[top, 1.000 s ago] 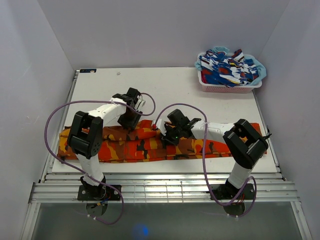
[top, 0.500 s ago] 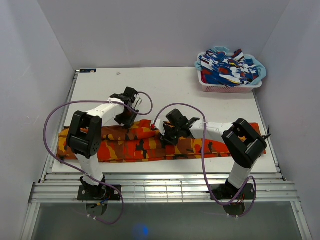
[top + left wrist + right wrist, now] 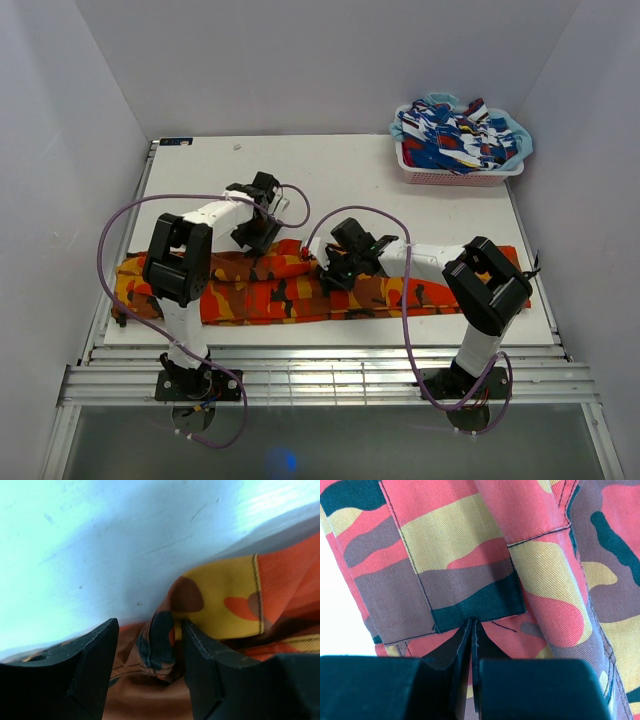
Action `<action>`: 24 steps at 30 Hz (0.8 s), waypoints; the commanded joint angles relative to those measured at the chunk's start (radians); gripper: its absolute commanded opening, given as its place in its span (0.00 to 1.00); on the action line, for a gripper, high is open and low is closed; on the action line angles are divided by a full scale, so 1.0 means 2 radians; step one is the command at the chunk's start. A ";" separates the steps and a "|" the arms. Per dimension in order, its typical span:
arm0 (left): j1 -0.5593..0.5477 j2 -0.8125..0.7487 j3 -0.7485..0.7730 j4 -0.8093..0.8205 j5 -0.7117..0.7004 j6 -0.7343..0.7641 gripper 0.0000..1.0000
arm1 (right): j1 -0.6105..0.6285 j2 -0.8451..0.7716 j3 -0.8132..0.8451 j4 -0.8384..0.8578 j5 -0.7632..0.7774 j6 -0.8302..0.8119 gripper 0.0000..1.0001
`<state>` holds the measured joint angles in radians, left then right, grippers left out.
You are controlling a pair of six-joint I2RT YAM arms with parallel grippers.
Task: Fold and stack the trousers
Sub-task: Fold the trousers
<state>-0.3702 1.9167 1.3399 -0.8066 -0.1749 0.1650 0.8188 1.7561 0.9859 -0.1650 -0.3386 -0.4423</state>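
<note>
White worktop fills most of the top view, w/ pale walls on three sides. The trousers lie across its near edge as a long, narrow band, orange/red/yellow camo w/ dark blotches, running approx. from the left edge to the right edge; the far edge is rumpled up around the middle and the rest is fairly flat. Far right corner: pink basket heaped w/ blue, white and red clothes, well apart from the trousers. Both arms reach in from the near side, a purple cable looping over the left one and another over the right. Left gripper sits at the trousers' far edge, left of centre, just where cloth meets bare worktop. In the left wrist view its jaws stand apart w/ a raised ridge of the trousers between them; the cloth lies close to the right-hand finger, but whether it touches either finger I can't tell. Right gripper is down on the band's middle, near the left one but not touching it. Right wrist view: jaws pressed together on the trousers, no cloth visible between the tips, the fabric mostly smooth around that spot, a stitched pocket edge just beyond.
</note>
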 commanded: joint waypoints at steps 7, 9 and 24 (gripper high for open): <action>-0.025 0.029 0.010 -0.080 -0.026 0.039 0.67 | 0.015 0.042 -0.008 -0.044 -0.004 0.040 0.08; -0.024 0.027 -0.001 -0.089 -0.050 0.055 0.68 | 0.015 0.042 -0.008 -0.043 -0.003 0.055 0.08; 0.049 0.218 0.315 -0.103 -0.139 0.226 0.33 | 0.018 0.047 -0.017 -0.038 0.005 0.067 0.08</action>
<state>-0.3225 2.2848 1.8317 -1.0805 -0.3771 0.5007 0.8310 1.7828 0.9989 -0.1276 -0.3542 -0.3149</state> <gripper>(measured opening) 0.374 0.078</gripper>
